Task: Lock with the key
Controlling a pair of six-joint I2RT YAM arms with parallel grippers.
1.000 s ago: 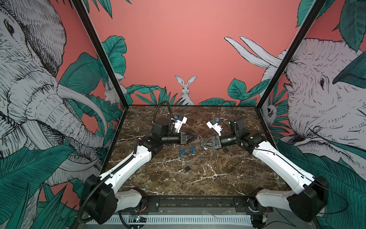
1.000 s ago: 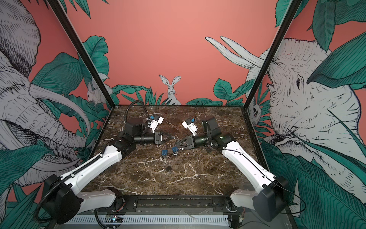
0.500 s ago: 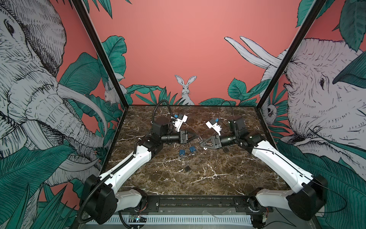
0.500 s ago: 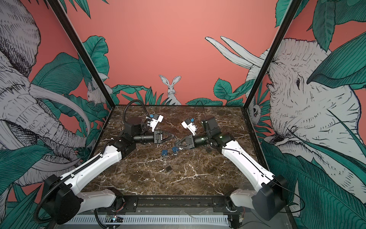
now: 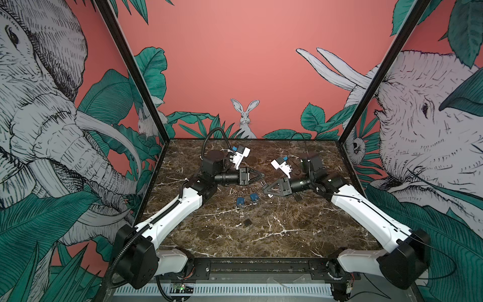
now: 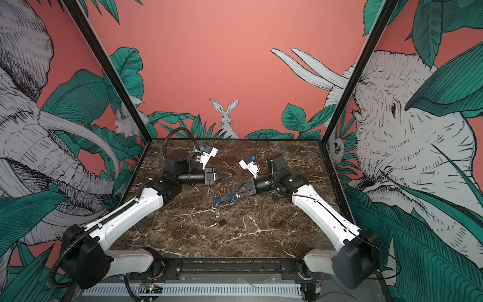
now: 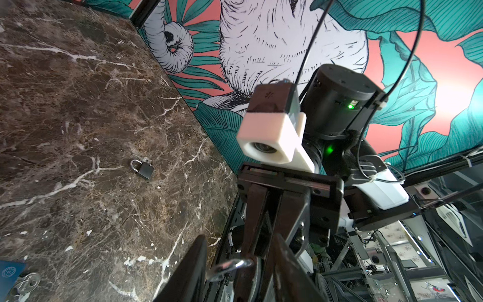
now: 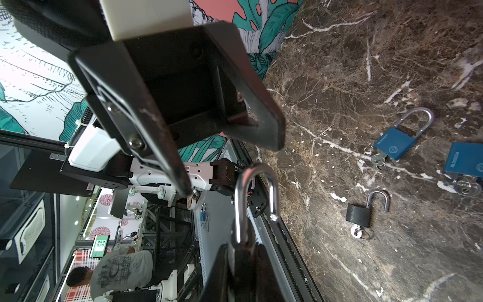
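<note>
My right gripper [image 8: 241, 248] is shut on a dark padlock whose silver shackle [image 8: 254, 204] stands open, one end free. It hangs above mid-table in both top views, at the right gripper [image 5: 265, 188] [image 6: 232, 188]. Facing it tip to tip is my left gripper [image 5: 262, 174] [image 6: 231, 174], open. In the left wrist view the shackle [image 7: 230, 265] sticks out between the left gripper's [image 7: 239, 238] spread fingers [image 7: 190, 269], close to one and gripped by neither. The held padlock's key is hidden.
On the marble table [image 5: 287, 235] lie two blue padlocks [image 5: 240, 201] [image 5: 254, 197] with keys in them, under the grippers. A black padlock [image 5: 247, 222] [image 8: 358, 215] with an open shackle and a key lies nearer the front. Another small black padlock [image 7: 143, 168] lies beside the right arm.
The left gripper's jaws have spread apart around the shackle. Both arms stay almost where they were, and the right gripper keeps its hold on the padlock.
</note>
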